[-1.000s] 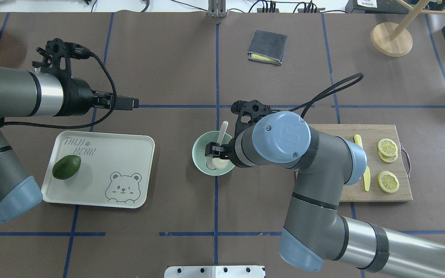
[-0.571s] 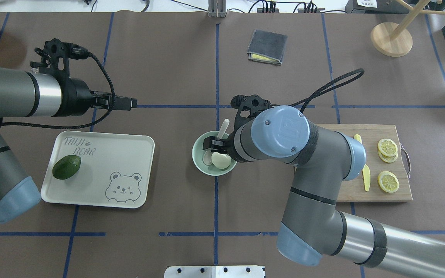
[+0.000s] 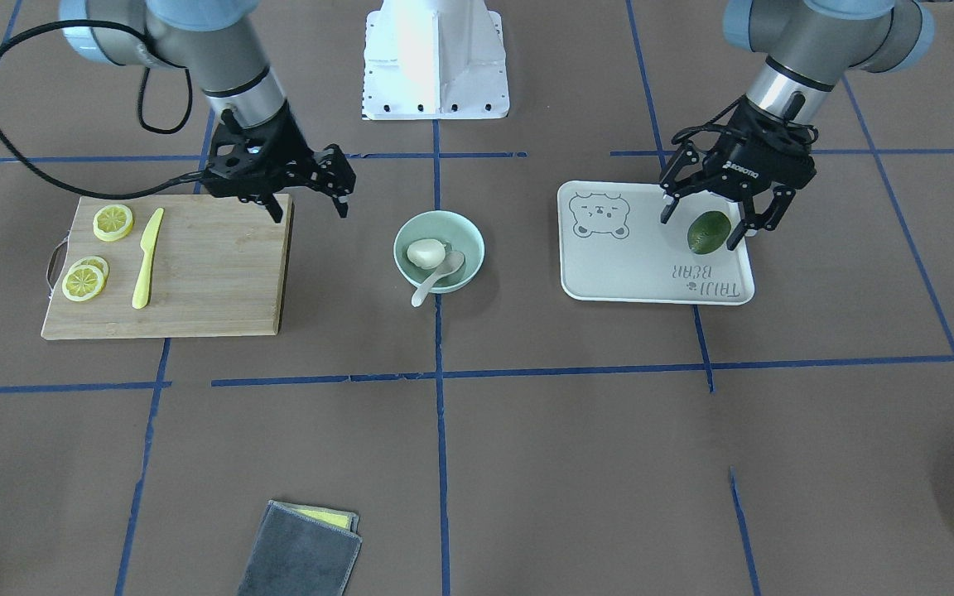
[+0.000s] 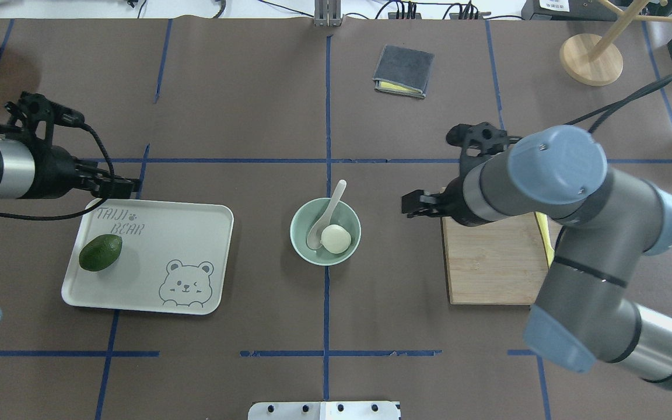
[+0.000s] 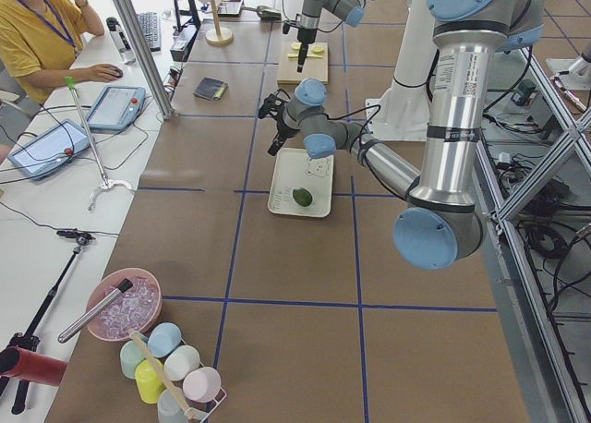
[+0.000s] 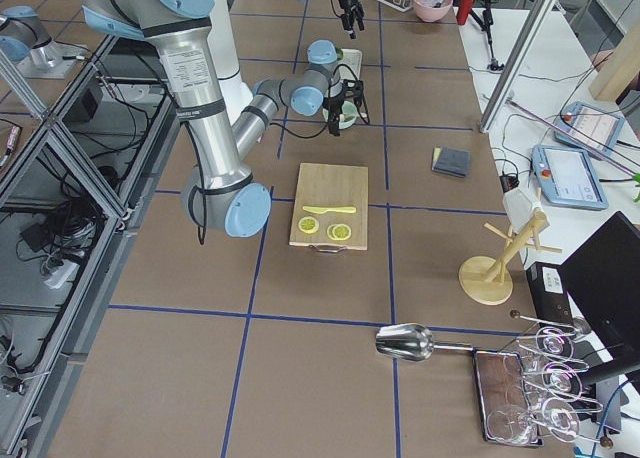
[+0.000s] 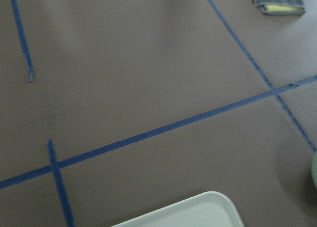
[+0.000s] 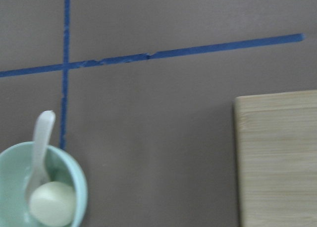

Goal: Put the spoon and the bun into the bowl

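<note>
The mint-green bowl [image 4: 299, 239] stands at the table's middle. The white bun [image 4: 336, 239] lies inside it. The cream spoon [image 4: 329, 211] has its scoop in the bowl beside the bun, and its handle leans over the far rim. The right wrist view also shows the bowl [image 8: 79, 183], the bun [image 8: 51, 204] and the spoon [image 8: 41, 138]. My right gripper [image 3: 311, 213] is open and empty, raised between the bowl and the cutting board [image 4: 487, 262]. My left gripper [image 3: 705, 228] is open and empty, hanging above the tray's far edge.
The bear-print tray [image 4: 167, 233] holds the avocado [image 4: 100, 252] left of the bowl. The cutting board [image 3: 204, 265] carries a yellow knife [image 3: 146, 257] and lemon slices [image 3: 113, 222]. A folded grey cloth [image 4: 403, 71] lies at the far middle. A wooden stand [image 4: 591, 58] stands far right.
My right gripper has left the bowl and drawn back right toward the cutting board, leaving the bun in the bowl. My left arm has pulled back to the left.
</note>
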Motion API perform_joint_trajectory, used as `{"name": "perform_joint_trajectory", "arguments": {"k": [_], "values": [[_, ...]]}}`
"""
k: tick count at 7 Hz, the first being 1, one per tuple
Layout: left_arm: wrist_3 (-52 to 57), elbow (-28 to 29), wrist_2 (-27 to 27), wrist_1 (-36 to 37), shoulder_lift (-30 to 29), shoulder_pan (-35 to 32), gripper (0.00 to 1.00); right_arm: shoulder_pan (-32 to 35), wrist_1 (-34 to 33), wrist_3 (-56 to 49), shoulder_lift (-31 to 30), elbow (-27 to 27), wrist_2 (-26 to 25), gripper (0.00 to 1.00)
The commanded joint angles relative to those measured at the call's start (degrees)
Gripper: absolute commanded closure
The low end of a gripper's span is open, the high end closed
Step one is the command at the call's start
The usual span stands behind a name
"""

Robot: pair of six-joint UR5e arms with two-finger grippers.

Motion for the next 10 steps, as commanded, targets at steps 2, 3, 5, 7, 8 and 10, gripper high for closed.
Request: {"name": "perform_joint_trajectory", "arguments": {"k": [2,3,5,7,8,10], "values": [[34.21,5.64,-14.24,0.94,6.59,-24.25,0.02,22.22,-0.26,-28.84,-14.22,0.66,15.11,0.01],[42.96,8.98,-18.46,2.95,6.34,-32.35,0.02,27.0,-0.43,-35.99,-17.73,0.39,16.63,0.01],[49.64,10.25,-21.92,18.26,3.2,-40.06,0.02,34.57,-0.79,-46.39,-21.89,-0.4,16.82,0.01],[49.38,10.34,-34.14,36.9,0.45,-41.92,0.01,42.64,-0.7,-59.19,-23.22,-7.13,22.86,0.01],[49.81,9.29,-36.23,38.46,3.67,-42.19,0.0,45.12,-0.79,-62.4,-23.22,-10.48,25.59,0.0],[49.64,9.81,-34.69,34.79,5.02,-42.1,0.0,48.31,-0.7,-62.69,-24.09,-12.71,30.34,0.0]]}}
